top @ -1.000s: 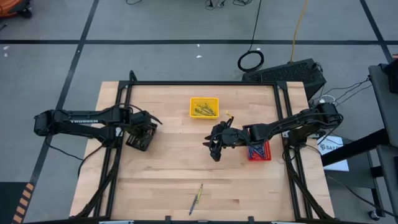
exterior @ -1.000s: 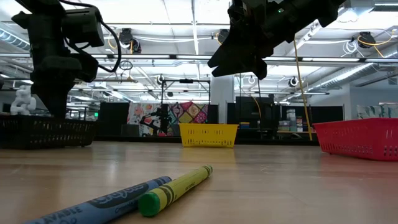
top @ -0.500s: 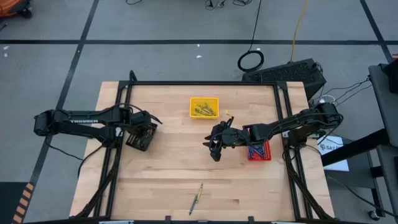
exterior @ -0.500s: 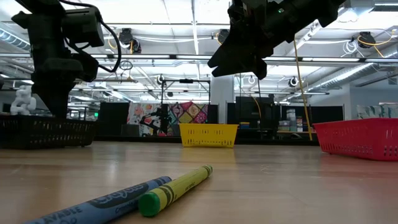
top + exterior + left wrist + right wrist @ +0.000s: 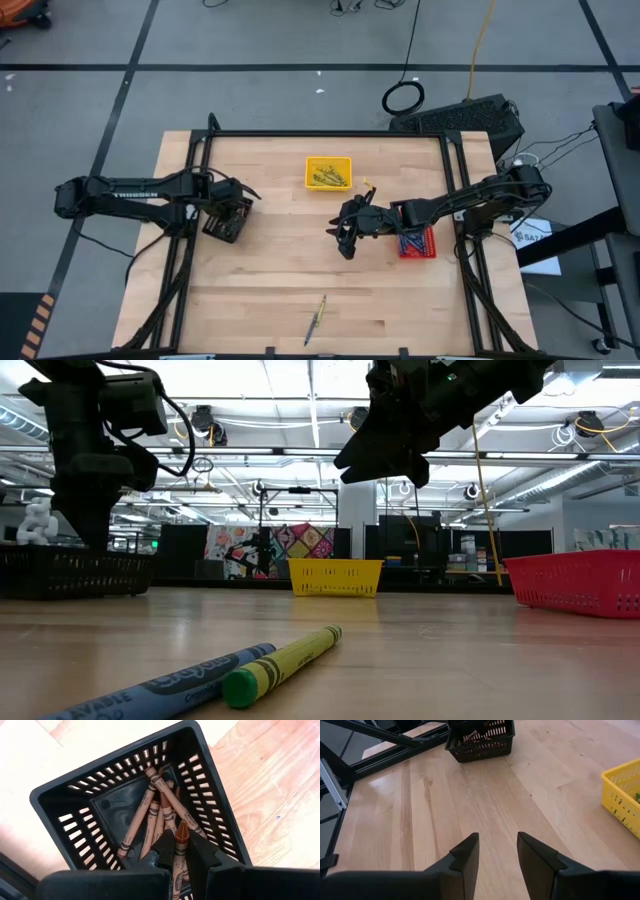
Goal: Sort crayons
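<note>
My left gripper (image 5: 179,851) hangs over the black basket (image 5: 228,218) at the table's left and is shut on a brown crayon (image 5: 180,845). Several more brown crayons (image 5: 150,815) lie in that basket. My right gripper (image 5: 343,238) hovers open above the middle of the table, nothing between its fingers (image 5: 465,857). A blue crayon (image 5: 170,685) and a yellow crayon (image 5: 285,663) lie side by side flat on the table near its front edge (image 5: 318,320). My left gripper pinches the brown crayon's wrapped shaft (image 5: 179,862) between its two fingers (image 5: 159,856). It comes from above, pointing steeply down into the basket. The crayon lies along the fingers, its pointed tip (image 5: 181,827) sticking out past them toward the crayons below; whether it touches them I cannot tell.
A yellow tray (image 5: 329,172) with crayons stands at the far middle. A red tray (image 5: 417,243) with blue crayons stands at the right, under my right arm. Black frame rails (image 5: 190,250) run along the table's sides. Bare wood lies between the trays.
</note>
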Motion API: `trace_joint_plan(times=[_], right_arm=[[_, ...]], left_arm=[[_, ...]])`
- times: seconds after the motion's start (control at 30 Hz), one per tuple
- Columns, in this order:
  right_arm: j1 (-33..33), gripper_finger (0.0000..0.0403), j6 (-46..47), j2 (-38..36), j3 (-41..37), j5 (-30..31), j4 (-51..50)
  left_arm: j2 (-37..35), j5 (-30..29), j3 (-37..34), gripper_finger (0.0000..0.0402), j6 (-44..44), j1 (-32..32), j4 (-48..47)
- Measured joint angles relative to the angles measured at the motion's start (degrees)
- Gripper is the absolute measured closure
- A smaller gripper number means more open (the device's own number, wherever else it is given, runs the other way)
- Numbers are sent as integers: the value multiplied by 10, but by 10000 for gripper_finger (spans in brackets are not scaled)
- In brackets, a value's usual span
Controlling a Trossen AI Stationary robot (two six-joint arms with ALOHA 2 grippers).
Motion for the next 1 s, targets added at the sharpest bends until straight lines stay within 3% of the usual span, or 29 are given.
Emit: trace_joint_plan(times=[0.17, 0.27, 0.37, 1.0], right_arm=[[0, 284, -1, 0, 0, 0, 0], [0, 284, -1, 0, 0, 0, 0], [0, 284, -1, 0, 0, 0, 0], [0, 284, -2, 0, 0, 0, 0]], left_arm=[[0, -13, 0, 377, 32, 0, -1], [0, -75, 0, 377, 105, 0, -1], [0, -112, 0, 377, 93, 0, -11], [0, -117, 0, 377, 90, 0, -5]])
